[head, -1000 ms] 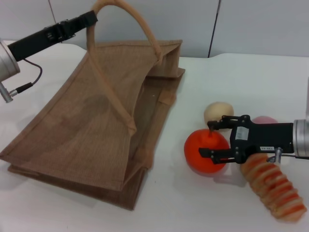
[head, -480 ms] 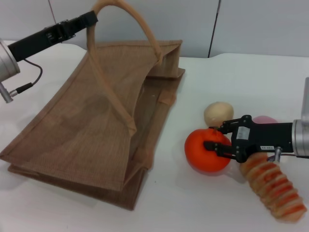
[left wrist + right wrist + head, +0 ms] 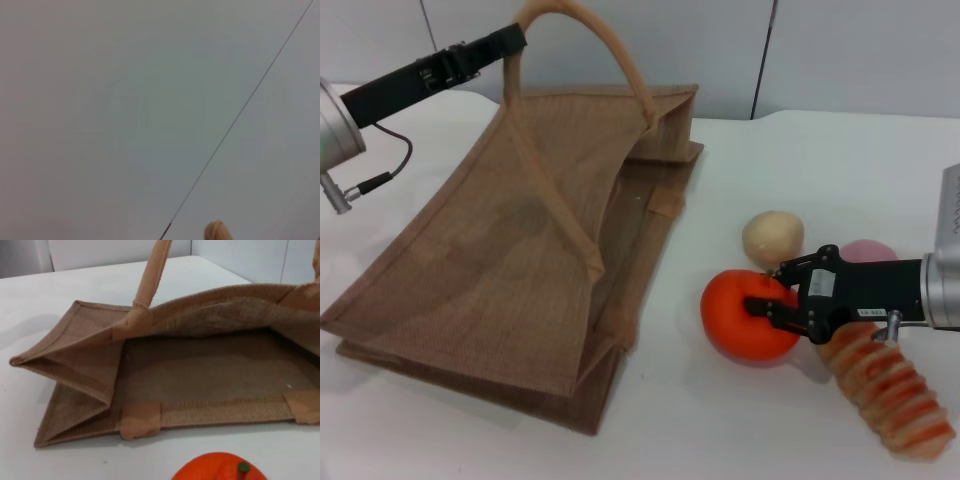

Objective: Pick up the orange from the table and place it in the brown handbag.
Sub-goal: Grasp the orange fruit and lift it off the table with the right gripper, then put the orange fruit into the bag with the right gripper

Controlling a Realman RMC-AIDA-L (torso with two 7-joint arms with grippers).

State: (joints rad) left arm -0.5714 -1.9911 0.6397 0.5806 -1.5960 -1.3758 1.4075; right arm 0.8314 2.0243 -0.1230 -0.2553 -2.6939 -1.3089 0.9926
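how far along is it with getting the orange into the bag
Done: the left gripper holds up a handle of the brown handbag, so its mouth gapes toward the fruit. In hand: the right gripper is closing its jaws on the orange, which looks to be resting on the table. Left: lifting the orange, carrying it to the opening and releasing it inside.

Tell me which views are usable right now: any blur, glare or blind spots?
Head view: even light, soft shadows, the orange sharp at the right gripper. Left wrist view: nearly blank wall, only a handle tip at the edge. Right wrist view: the bag mouth is clear, the orange cropped at the frame edge.
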